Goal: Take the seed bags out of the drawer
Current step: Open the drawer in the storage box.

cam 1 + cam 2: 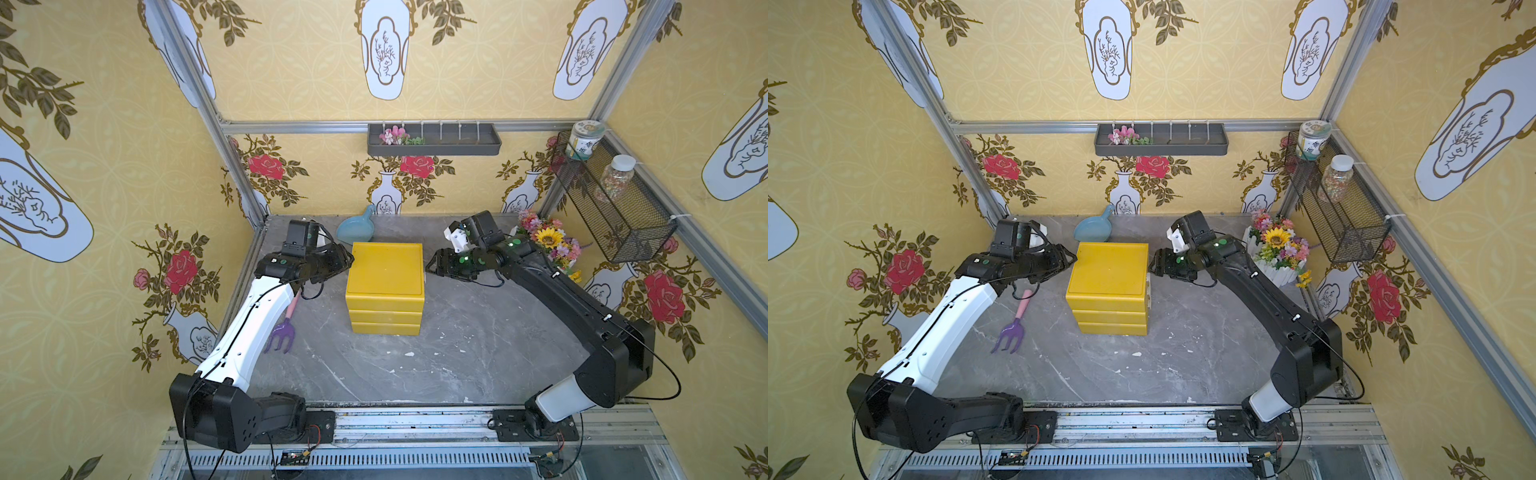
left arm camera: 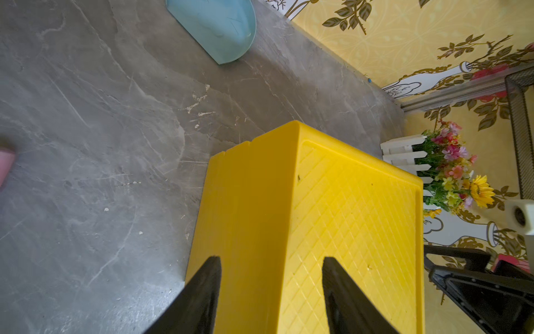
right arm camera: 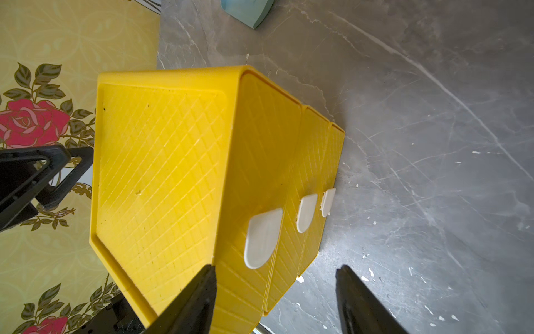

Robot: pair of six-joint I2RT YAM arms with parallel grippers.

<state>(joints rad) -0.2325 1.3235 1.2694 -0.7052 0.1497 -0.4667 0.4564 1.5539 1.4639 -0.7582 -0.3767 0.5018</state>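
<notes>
A yellow three-drawer cabinet point(image 1: 386, 286) point(image 1: 1108, 286) stands mid-table with all drawers shut, so the seed bags are hidden. Its white handles face the right arm; the top drawer's handle point(image 3: 261, 238) shows in the right wrist view, with two more handles point(image 3: 306, 212) below it. My left gripper point(image 1: 351, 257) point(image 2: 270, 260) is open at the cabinet's upper left edge, its jaws straddling that edge. My right gripper point(image 1: 428, 266) point(image 3: 277, 267) is open beside the handle face at top-drawer height. One of its fingers is over the top's rim, the other off the front.
A light blue scoop point(image 1: 353, 230) lies behind the cabinet. A purple hand rake with a pink handle point(image 1: 282, 332) lies under the left arm. A flower pot point(image 1: 552, 245) stands at the back right, below a wire basket point(image 1: 615, 208) holding jars. A dark shelf tray point(image 1: 434, 139) hangs on the back wall.
</notes>
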